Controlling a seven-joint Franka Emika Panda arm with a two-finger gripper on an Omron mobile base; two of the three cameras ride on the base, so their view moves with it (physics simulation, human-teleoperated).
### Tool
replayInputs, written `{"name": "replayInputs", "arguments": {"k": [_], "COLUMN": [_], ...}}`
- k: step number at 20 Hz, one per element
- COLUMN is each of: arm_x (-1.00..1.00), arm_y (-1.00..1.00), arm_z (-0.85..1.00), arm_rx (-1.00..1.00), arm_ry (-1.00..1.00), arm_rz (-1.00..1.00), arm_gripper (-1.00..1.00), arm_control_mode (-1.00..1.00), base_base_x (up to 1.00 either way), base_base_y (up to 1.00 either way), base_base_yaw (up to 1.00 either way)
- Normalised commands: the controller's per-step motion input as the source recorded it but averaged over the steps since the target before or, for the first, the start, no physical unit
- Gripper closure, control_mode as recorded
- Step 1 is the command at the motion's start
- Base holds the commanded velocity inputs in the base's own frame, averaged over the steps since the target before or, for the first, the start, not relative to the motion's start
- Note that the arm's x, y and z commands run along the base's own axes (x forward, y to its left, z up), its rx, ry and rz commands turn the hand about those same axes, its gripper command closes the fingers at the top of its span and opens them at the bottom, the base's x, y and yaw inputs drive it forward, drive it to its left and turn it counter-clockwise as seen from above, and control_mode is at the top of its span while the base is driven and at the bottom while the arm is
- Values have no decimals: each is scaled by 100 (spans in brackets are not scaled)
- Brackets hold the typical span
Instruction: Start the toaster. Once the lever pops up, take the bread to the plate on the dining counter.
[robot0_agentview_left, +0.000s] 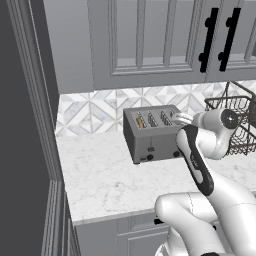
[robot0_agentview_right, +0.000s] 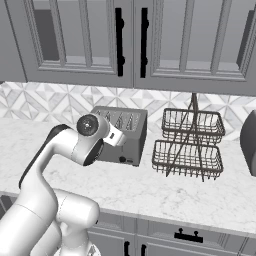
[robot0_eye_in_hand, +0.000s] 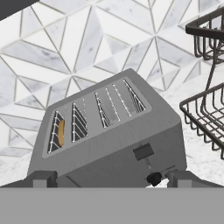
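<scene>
Broadly, the white marble worktop carries the toaster, which stands against the backsplash, with a two-tier wire basket just beside it. The white arm reaches in from the front, and the gripper hangs close before the toaster's front face with its jaws spread wide and nothing between them.

The bread sits sunk in the outermost slot at the far left end of the toaster, showing as a thin tan edge in the hand view. The lever is a small dark tab on a vertical slit of the front face, lying just above and slightly to the right of the midpoint between the fingertips, with a round knob below it. Its travel runs down the slit, so the next move looks like a press downward.

A second lever is hard to make out in the hand view, and the toaster's lower front edge is cut off there.
</scene>
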Motion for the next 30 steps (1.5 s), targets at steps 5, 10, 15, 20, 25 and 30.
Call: {"name": "replayInputs", "arguments": {"k": [5,10,15,20,25,30], "arm_x": [0,0,0,0,0,0], "arm_y": [0,0,0,0,0,0], "arm_z": [0,0,0,0,0,0], "arm_rx": [0,0,0,0,0,0], "arm_ry": [0,0,0,0,0,0], "arm_rz": [0,0,0,0,0,0], "arm_gripper": [-100,-100,-100,-100,-100,-100], "arm_control_mode": [-100,-100,-100,-100,-100,-100], "base_base_x": [0,0,0,0,0,0], "base_base_y": [0,0,0,0,0,0], "base_base_yaw": [0,0,0,0,0,0]}}
